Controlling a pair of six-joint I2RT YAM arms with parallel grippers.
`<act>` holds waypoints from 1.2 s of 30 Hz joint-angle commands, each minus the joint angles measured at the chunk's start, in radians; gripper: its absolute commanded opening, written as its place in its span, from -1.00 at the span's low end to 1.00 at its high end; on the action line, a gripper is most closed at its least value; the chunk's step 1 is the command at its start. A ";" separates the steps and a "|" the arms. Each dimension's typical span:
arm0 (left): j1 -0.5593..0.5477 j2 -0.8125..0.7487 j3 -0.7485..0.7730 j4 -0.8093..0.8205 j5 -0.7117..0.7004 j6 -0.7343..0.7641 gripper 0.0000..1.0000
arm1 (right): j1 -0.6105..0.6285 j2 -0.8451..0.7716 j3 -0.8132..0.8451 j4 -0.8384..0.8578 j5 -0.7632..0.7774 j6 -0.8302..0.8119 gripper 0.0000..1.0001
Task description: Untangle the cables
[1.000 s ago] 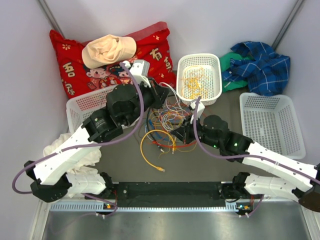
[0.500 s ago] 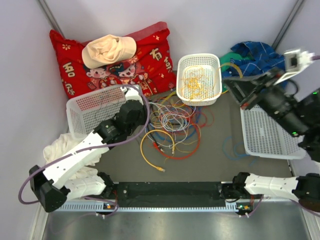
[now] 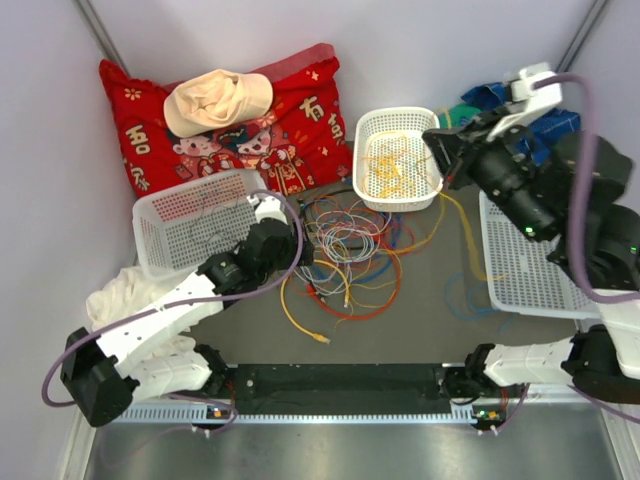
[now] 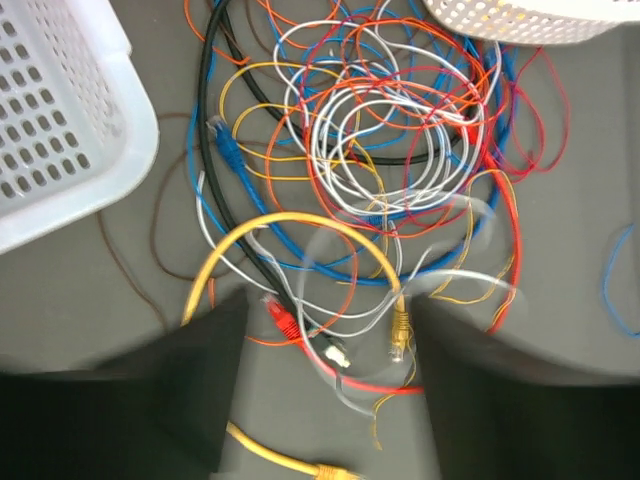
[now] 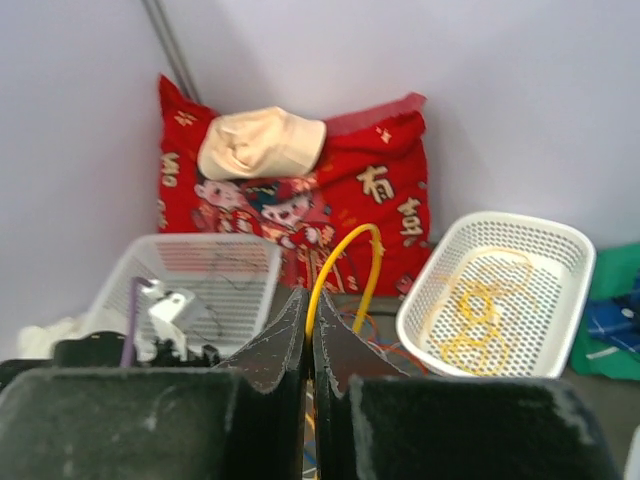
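Observation:
The cables lie as a loose tangle of red, blue, white, orange, black and yellow loops on the grey table. My left gripper hovers over the tangle's left edge. In the left wrist view the left gripper is open and holds nothing, with a red plug and a yellow plug lying between its fingers. My right gripper is raised beside the small basket, shut on a thin yellow cable that hangs to the table. In the right wrist view the right gripper pinches this yellow cable, which arcs above it.
A small white basket holding yellow wires stands behind the tangle. A wide white basket is at the left and another white basket at the right. A red pillow with a beige cap lies at the back.
The left gripper has opened and shifted slightly over the tangle's left edge. The right arm, lifted out of the tangle earlier, has swung left toward the small basket with the yellow cable.

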State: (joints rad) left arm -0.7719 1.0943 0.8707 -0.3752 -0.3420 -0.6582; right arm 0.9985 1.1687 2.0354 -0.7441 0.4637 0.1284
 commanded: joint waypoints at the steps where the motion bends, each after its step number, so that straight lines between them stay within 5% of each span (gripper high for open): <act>1: 0.002 -0.057 -0.012 0.044 -0.021 -0.004 0.91 | -0.058 0.038 -0.041 0.035 0.057 -0.067 -1.00; 23: 0.000 -0.339 -0.246 0.002 -0.086 -0.040 0.98 | -0.480 0.509 0.212 0.176 -0.080 0.188 -1.00; 36: 0.000 -0.521 -0.406 0.015 -0.103 -0.124 0.98 | -0.623 0.719 0.136 0.335 -0.143 0.270 -1.00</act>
State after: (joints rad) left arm -0.7723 0.5838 0.4881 -0.4004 -0.4343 -0.7429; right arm 0.4110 1.8309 2.1262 -0.5049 0.3443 0.3641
